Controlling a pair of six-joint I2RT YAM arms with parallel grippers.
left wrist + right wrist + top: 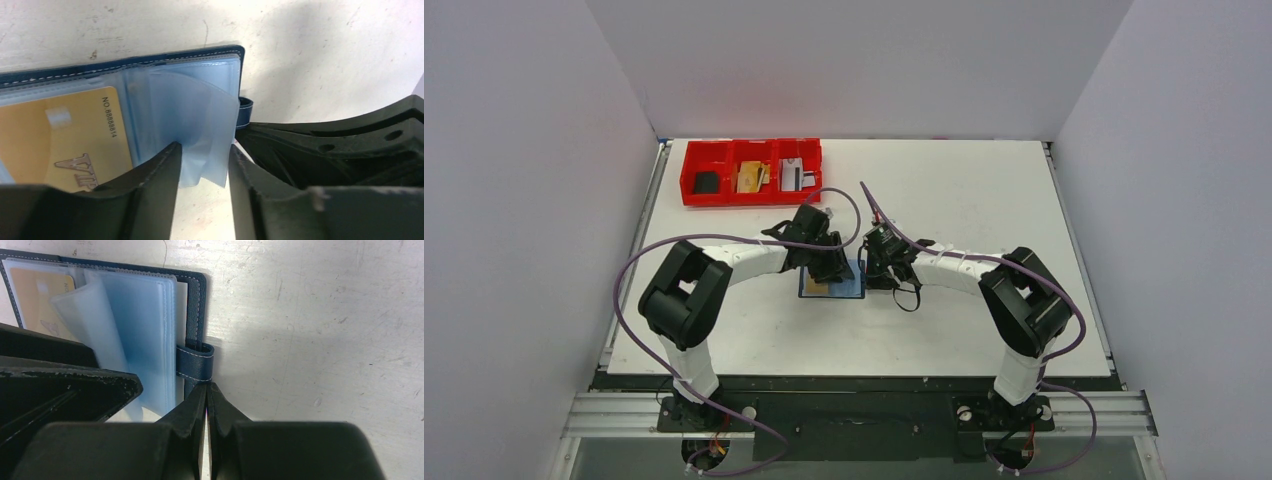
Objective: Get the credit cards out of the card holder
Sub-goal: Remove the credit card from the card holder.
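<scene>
Because the gold card (60, 140) sits deep in a left-hand pocket of the card holder (125, 61), which lies spread open on the tabletop (325, 340) between the two arms, we judge the main risk to be catching the wrong layer. The clear sleeves (200, 115) fan up right in the gap of the left gripper (205, 150), whose jaws stand apart with those leaves loose between them. Closing there would pinch empty plastic, not a card, and a pull could lift or drag the whole holder. Only the right gripper (206, 387) guards against that. Its jaws are pressed together, tips at the edge of the strap tab (195, 362), a narrow hold that we think could slip off. We cannot tell whether the tips press on the tab or merely meet it.

The card is stiff, flat and glossy, with printed digits and lettering. The sleeves are thin, blue-tinted, floppy film that curls and should buckle easily. The cover is dark navy, leather-like, with pale stitching and rounded corners; the tab is a short folded loop. The tabletop is white, hard and scuffed. Well apart, at the far left, stands a red tray (754, 195) of rigid plastic with three compartments.
</scene>
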